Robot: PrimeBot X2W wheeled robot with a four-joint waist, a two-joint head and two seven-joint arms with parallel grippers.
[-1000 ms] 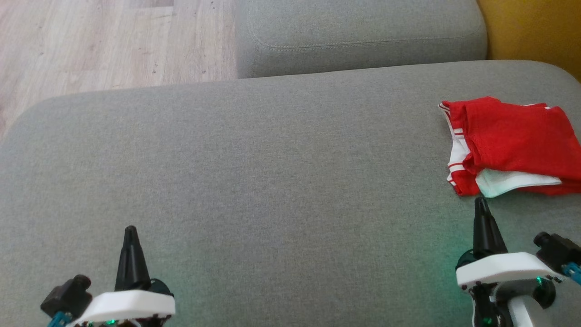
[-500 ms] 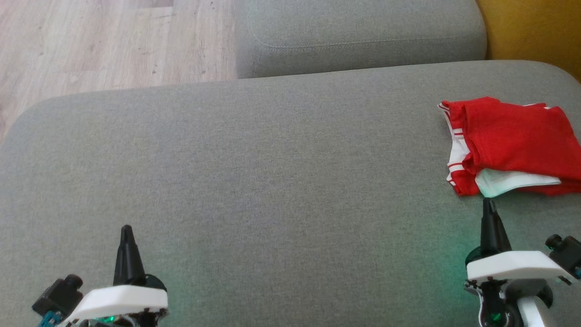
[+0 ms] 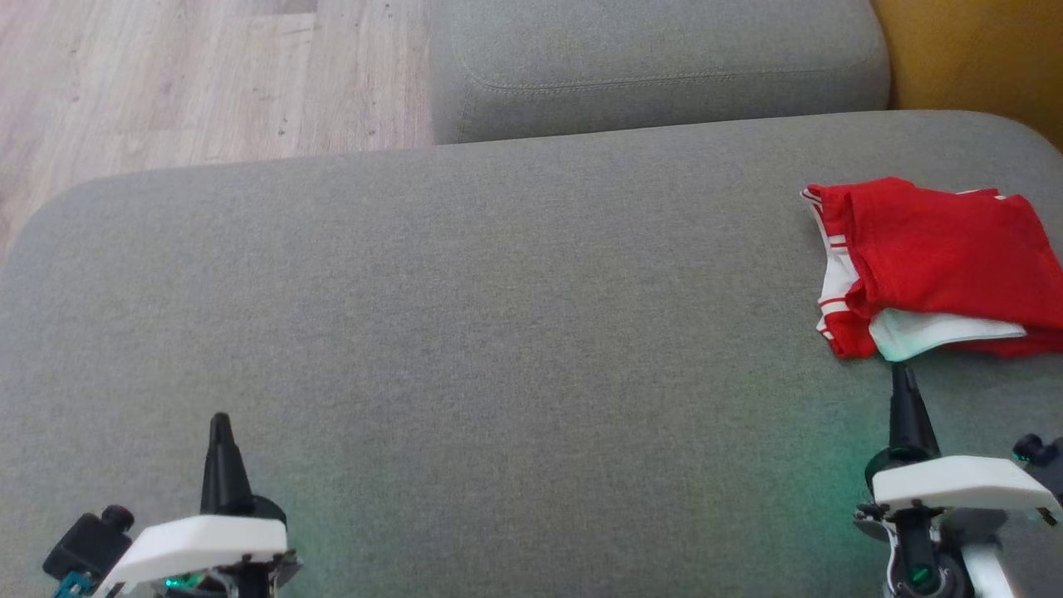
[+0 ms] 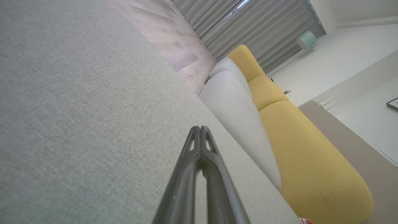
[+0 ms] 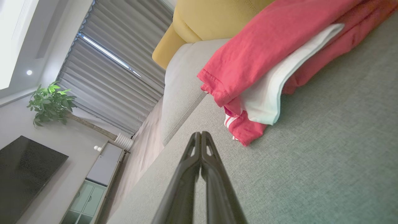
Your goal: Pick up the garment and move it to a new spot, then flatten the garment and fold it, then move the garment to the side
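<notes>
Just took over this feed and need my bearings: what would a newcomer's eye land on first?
The red garment, white-trimmed and folded over itself, lies at the far right of the grey cushion and stands out first. The right gripper points at its near edge, shut and just short of it; the left gripper is shut over bare cushion at lower left. A yellow sofa section shows behind.

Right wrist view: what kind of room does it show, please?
Most likely a living room in a home: there is a grey sofa, a dark television by the wall, a potted plant and long curtains.
</notes>
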